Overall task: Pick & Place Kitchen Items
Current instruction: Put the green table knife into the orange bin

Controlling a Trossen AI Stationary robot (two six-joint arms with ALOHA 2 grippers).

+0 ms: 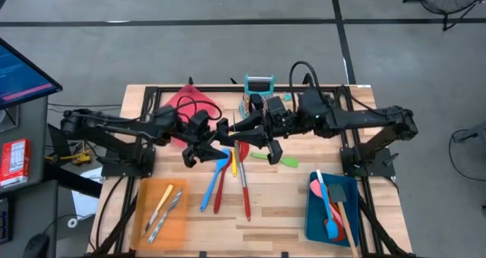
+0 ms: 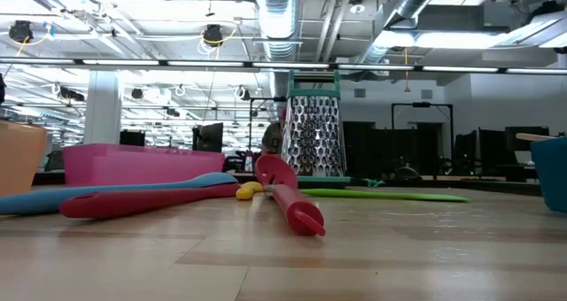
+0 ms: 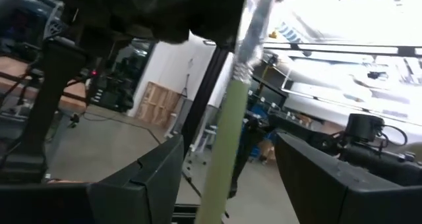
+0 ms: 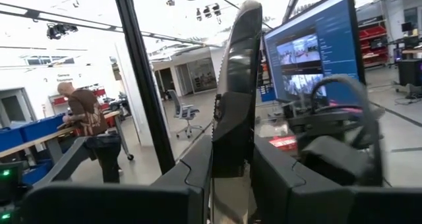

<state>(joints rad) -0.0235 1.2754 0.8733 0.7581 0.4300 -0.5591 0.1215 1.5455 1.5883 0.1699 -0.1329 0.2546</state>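
You had both arms meeting over the middle of the table (image 1: 258,212), with a cluster of long-handled utensils (image 1: 226,182) lying side by side just in front of them. A tray (image 1: 162,212) holding cutlery (image 1: 162,206) sat front left, and another tray (image 1: 315,216) with spatulas (image 1: 334,209) sat front right. The box grater (image 1: 258,84) stood at the back edge, behind the arms.

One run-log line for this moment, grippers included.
arms: meeting above table centre | right gripper: shut on grey utensil | left gripper: open, straddling pale handle
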